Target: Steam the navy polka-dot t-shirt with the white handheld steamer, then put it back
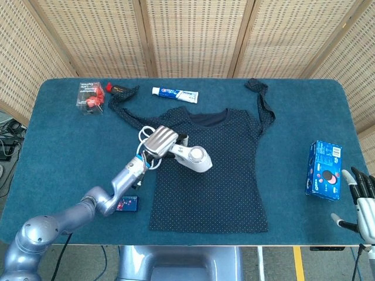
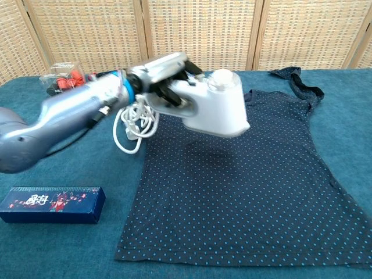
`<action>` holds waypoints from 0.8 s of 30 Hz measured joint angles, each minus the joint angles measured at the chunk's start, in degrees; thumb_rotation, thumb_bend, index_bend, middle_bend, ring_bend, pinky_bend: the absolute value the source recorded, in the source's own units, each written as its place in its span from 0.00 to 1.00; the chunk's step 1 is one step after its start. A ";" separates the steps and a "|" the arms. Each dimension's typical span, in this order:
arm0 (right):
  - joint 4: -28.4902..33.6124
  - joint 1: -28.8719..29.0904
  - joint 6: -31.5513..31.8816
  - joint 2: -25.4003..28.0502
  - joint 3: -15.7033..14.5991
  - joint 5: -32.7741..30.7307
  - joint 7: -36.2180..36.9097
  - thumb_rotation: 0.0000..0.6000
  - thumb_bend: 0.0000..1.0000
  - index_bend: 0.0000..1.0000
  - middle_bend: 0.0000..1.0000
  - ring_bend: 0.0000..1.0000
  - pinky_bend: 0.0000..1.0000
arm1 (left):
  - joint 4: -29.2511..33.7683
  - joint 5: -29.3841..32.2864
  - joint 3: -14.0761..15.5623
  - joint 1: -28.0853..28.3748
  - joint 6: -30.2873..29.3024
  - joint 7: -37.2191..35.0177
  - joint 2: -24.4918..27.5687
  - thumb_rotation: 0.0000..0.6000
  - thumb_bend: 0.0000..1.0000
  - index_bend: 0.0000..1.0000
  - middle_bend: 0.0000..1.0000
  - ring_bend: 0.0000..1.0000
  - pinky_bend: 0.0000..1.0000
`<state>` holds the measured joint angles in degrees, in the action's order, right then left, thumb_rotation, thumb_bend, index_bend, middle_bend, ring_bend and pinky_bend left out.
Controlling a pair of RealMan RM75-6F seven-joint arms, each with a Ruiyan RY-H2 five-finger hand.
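Now left hand (image 1: 159, 140) grips steamer (image 1: 192, 157) by its handle, steamer at hand's 4 o'clock, above shirt (image 1: 208, 175). Right hand (image 1: 363, 198) empty, fingers spread.

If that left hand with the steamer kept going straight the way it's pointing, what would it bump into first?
Probably only the t-shirt. The left hand points the steamer across the shirt's middle toward the robot's right; nothing else lies close ahead. How high the steamer hangs above the cloth is hard to judge.
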<state>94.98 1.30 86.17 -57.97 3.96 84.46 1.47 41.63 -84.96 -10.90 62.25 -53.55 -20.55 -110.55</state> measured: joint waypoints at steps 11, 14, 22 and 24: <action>-0.36 0.21 -0.77 0.28 0.20 -0.73 1.07 1.00 0.00 0.03 0.00 0.00 0.00 | -9.71 -0.27 0.12 4.83 3.57 -0.73 -10.30 1.00 0.75 1.00 0.87 0.77 0.86; -0.33 0.23 -0.79 0.39 0.20 -0.66 1.33 1.00 0.00 0.03 0.00 0.00 0.00 | -12.62 -0.64 0.68 5.50 4.11 -1.25 -12.88 1.00 0.75 1.00 0.87 0.77 0.86; -0.37 0.19 -0.74 0.56 0.24 -0.73 1.68 1.00 0.00 0.03 0.00 0.00 0.00 | -18.64 -2.41 3.26 6.18 4.94 -2.81 -16.81 1.00 0.75 1.00 0.87 0.77 0.86; -0.38 0.18 -0.70 0.59 0.27 -0.75 1.69 1.00 0.00 0.03 0.00 0.00 0.00 | -19.81 -3.02 4.11 6.13 4.99 -3.16 -17.27 1.00 0.75 1.00 0.87 0.77 0.86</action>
<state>94.60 1.48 85.47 -57.39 4.24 83.71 3.15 21.82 -87.97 -6.79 68.38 -48.56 -23.71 -127.83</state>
